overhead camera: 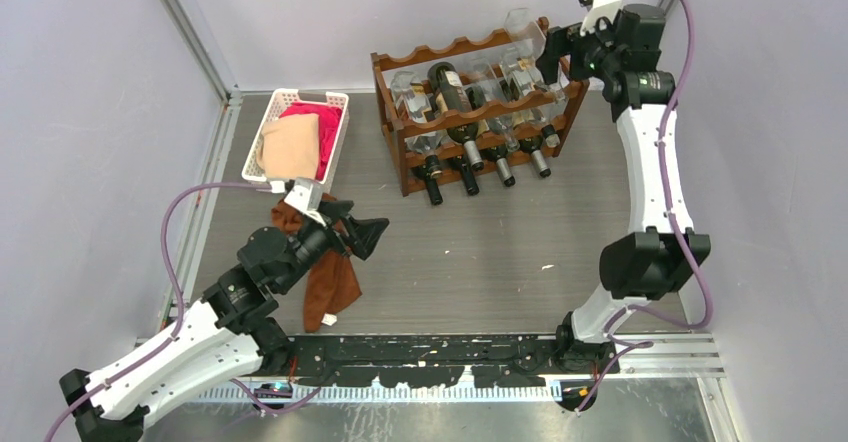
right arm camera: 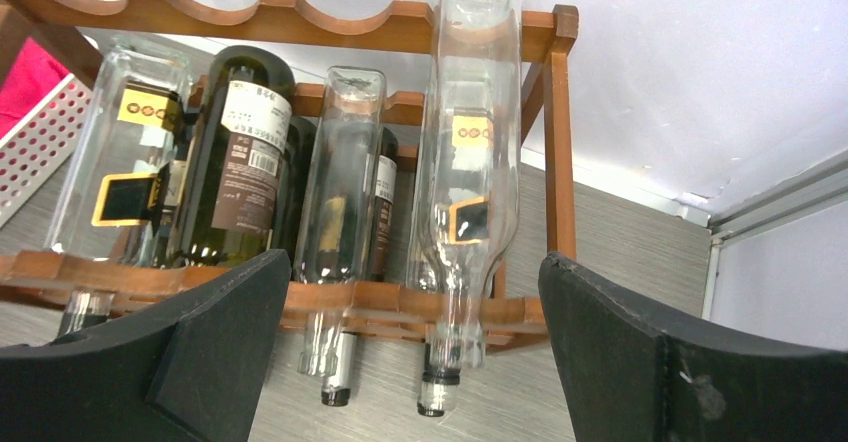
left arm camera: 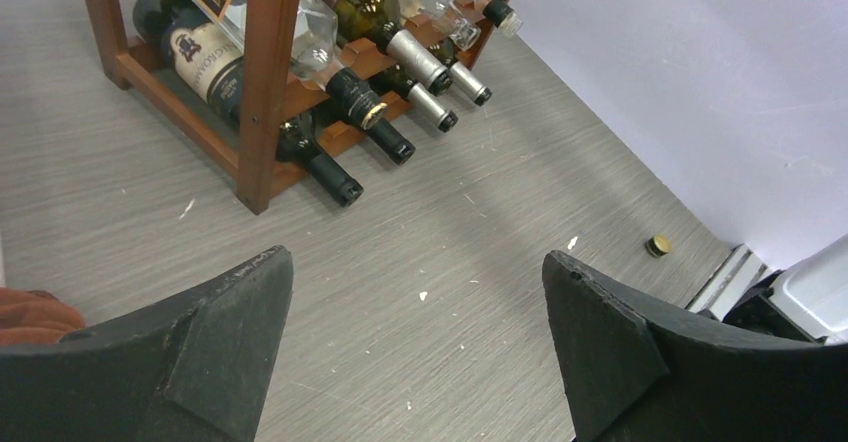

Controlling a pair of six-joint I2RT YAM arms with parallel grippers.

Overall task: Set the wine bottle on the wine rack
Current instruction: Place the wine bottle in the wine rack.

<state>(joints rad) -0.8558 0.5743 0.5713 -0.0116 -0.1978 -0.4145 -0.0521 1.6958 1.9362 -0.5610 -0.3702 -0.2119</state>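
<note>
The dark reddish-brown wine rack (overhead camera: 440,57) stands at the back of the table and holds several bottles. A clear wine bottle (overhead camera: 522,42) lies tilted in its rightmost slot, base raised over the top back rail. In the right wrist view this clear bottle (right arm camera: 470,162) has its neck poking down past the front rail (right arm camera: 400,302). My right gripper (overhead camera: 549,57) hovers just off the rack's right end, and in its own view the right gripper (right arm camera: 415,262) is open and empty. My left gripper (overhead camera: 365,234) is open over the table at the left, nothing between its fingers (left arm camera: 230,332).
A white basket (overhead camera: 312,93) with pink and tan cloths sits left of the rack. A brown cloth (overhead camera: 330,282) lies under the left arm. A small bottle cap (left arm camera: 658,246) rests by the right wall. Walls close in behind and beside the rack.
</note>
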